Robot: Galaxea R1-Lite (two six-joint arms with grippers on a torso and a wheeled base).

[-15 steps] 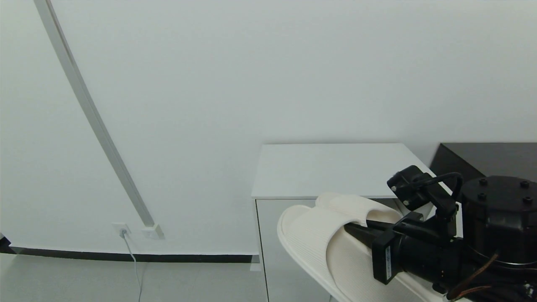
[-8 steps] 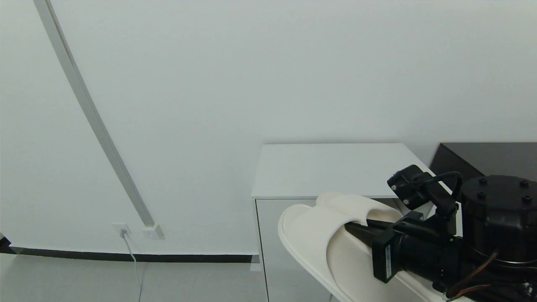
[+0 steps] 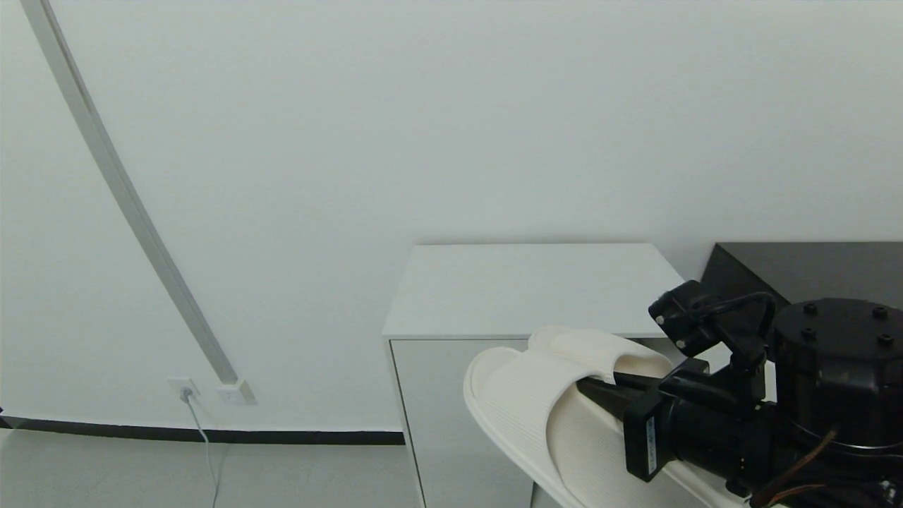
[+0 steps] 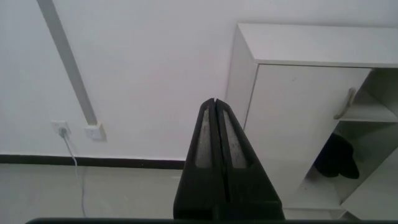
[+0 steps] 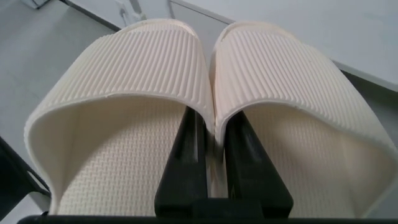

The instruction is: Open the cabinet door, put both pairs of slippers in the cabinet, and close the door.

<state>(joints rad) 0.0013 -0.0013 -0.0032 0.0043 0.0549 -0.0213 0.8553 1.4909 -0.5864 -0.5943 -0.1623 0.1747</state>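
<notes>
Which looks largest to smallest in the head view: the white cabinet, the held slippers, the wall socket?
1. white cabinet, largest.
2. slippers, close behind; they sit much nearer the camera, so that gap is unsure.
3. wall socket, clearly smallest.

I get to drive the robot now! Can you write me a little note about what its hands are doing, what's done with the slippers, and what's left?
Left gripper: shut, empty, pointed toward the cabinet.
Right gripper: shut on the white slippers, held up in front of the cabinet.
Done: the cabinet is open; a shelf shows beside the door. A dark thing sits under that shelf, maybe the other pair; I cannot tell.
Left: put the white slippers inside, check on the other pair, close the door.
</notes>
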